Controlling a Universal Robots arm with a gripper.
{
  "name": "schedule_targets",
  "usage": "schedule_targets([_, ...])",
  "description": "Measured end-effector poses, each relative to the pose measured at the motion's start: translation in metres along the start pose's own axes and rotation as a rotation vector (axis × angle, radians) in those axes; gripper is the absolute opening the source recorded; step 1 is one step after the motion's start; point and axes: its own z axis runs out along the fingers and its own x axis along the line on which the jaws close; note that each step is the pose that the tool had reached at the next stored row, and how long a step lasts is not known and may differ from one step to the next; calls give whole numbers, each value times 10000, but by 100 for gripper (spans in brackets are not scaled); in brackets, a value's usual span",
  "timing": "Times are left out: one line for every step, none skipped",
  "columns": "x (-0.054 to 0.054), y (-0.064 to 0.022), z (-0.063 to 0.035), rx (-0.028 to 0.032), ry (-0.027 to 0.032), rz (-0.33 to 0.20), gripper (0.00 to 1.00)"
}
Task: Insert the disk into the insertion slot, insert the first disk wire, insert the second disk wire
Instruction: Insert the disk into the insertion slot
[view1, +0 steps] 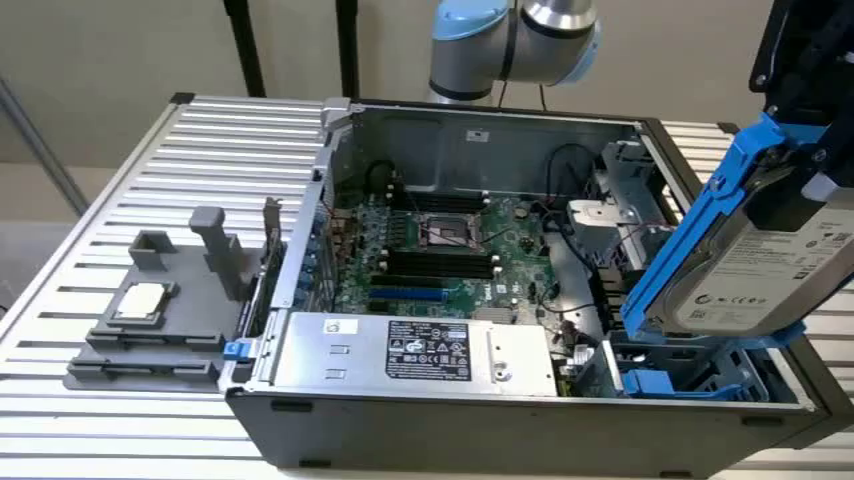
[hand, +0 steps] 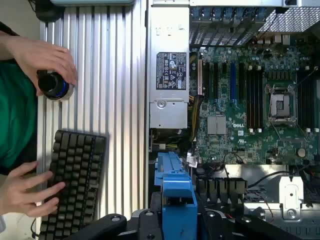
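The disk (view1: 774, 270), pinched by the gripper (hand: 176, 222), hangs tilted over the insertion slot (view1: 694, 372); we should square it up first.

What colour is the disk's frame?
Bright blue. The frame on the disk shows best in the exterior view.

Silver arm (view1: 558, 30), pale-blue joint caps, black tool (hand: 177, 224).

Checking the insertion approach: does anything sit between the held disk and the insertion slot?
Nothing visible does. The disk, gripped in the tool, hangs tilted above the insertion slot at the exterior view's right. The gap between them looks free of cables or other parts.
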Motion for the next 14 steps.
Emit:
schedule_targets([0,0,0,0,0,0,33])
schedule_targets([0,0,0,0,0,0,33])
schedule_targets([0,0,0,0,1,0,33])
schedule_targets([0,0,0,0,0,0,33])
schedule_targets([0,0,0,0,1,0,33])
schedule_targets([0,0,0,0,1,0,33])
schedule_targets([0,0,0,0,0,0,33])
schedule_targets([0,0,0,0,1,0,33])
schedule_targets([0,0,0,0,1,0,33])
schedule_targets([0,0,0,1,2,0,33])
schedule_targets([0,0,2,1,2,0,33])
schedule_targets([0,-2,3,1,-14,-1,33])
schedule_targets([-1,-2,4,3,-84,-8,33])
schedule_targets([0,-2,8,3,-149,-16,33])
